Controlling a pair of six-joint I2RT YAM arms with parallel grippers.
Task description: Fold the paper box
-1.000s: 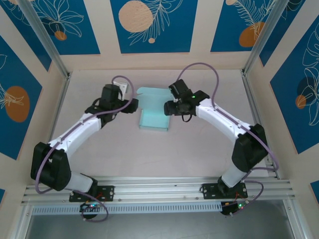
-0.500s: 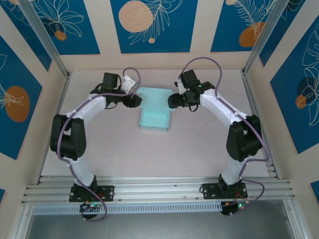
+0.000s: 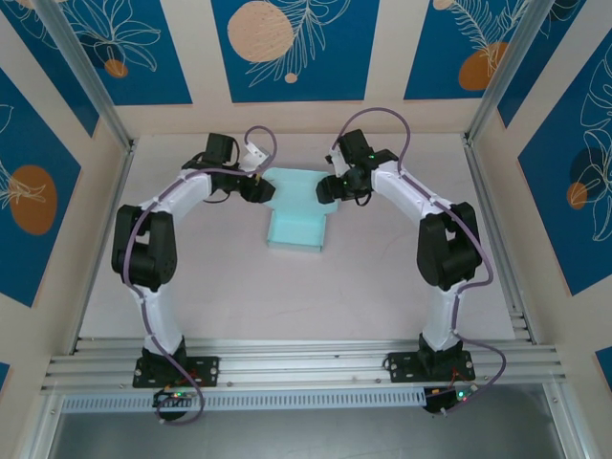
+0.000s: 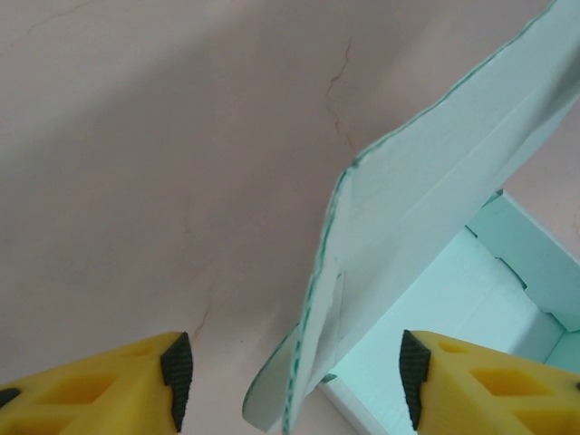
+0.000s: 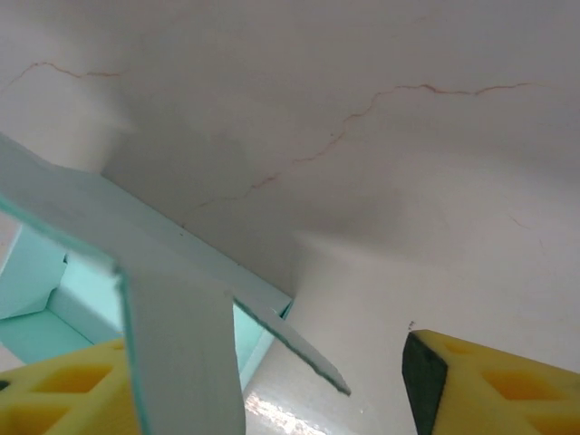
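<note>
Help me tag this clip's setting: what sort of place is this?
Probably a robot lab test cell: the left arm and right arm are bolted to an aluminium rail beside a table, enclosed by printed blue panels.

Pinkish table [image 3: 287,296]; paper box [image 3: 296,228] atop

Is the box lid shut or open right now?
Open. In the left wrist view the lid stands tilted up off the box, leaving its inside uncovered.
</note>
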